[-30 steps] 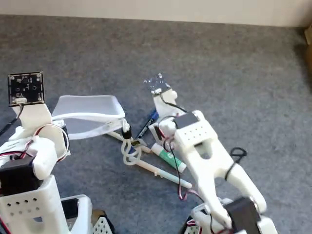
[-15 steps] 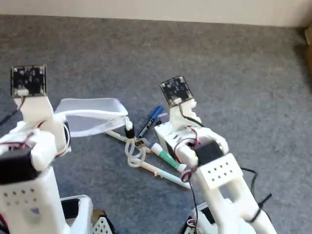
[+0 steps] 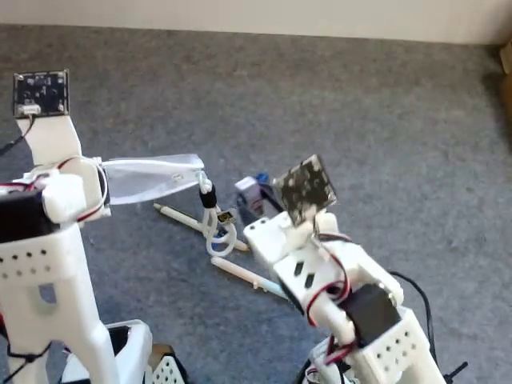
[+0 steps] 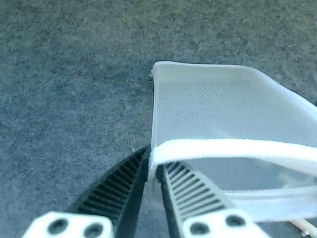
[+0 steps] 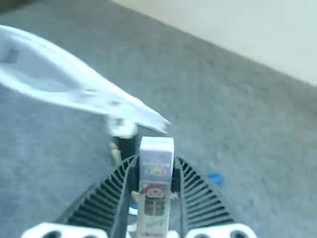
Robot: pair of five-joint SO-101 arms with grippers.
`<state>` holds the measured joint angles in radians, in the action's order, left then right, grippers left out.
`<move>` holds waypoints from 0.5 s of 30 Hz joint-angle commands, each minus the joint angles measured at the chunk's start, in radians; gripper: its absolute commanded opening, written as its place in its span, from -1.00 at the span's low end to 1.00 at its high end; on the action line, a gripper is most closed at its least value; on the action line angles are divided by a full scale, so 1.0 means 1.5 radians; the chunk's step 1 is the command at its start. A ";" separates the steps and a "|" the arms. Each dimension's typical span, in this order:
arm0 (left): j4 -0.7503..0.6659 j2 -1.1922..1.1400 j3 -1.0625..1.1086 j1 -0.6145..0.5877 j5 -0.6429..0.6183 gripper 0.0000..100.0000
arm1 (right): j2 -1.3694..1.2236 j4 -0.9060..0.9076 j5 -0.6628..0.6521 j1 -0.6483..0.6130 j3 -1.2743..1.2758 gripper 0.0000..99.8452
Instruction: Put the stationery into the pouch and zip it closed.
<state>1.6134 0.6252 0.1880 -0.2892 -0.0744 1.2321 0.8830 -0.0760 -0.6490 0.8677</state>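
While I watch the left wrist view, the left gripper (image 4: 152, 159) has its black ribbed jaws pinched shut on the white rim band of the mesh pouch (image 4: 223, 109), right at the corner of the mouth. From the high view the pouch (image 3: 152, 178) stretches out sideways from that arm toward the middle of the grey carpet (image 3: 384, 120), and it looks to me lifted off the floor rather than lying flat. At its far end hangs the black zip pull (image 3: 208, 197), with a pale cord loop (image 3: 218, 237) trailing below it onto the carpet. The right gripper (image 5: 155, 161) is clamped on a small white labelled block (image 5: 154, 198), which stands upright between the jaws; I cannot tell whether it is an eraser or a glue stick. In the high view that block (image 3: 248, 190) sits just beside the zip pull, close to the pouch's far end but outside it. Two white pens (image 3: 248, 278) lie on the carpet near the cord loop, one partly under the right arm. A blue scrap (image 5: 215, 177) shows on the carpet beyond the right jaws; I cannot make out what it is.
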 commanded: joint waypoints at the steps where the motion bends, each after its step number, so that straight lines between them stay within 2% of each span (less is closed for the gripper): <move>1: 0.023 -0.043 -0.063 0.022 -0.018 -0.99 | 0.035 -0.042 0.003 -0.056 -0.011 -0.93; 9: 0.033 -0.065 -0.083 0.022 -0.031 -0.99 | 0.034 -0.211 0.003 -0.135 -0.011 -0.93; 15: 0.029 -0.066 -0.084 0.040 -0.032 -0.99 | 0.033 -0.429 0.003 -0.188 -0.003 -0.93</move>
<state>1.6579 0.5409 0.0959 -0.2831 -0.1112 1.2658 0.4181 -0.0760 -0.8976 0.8677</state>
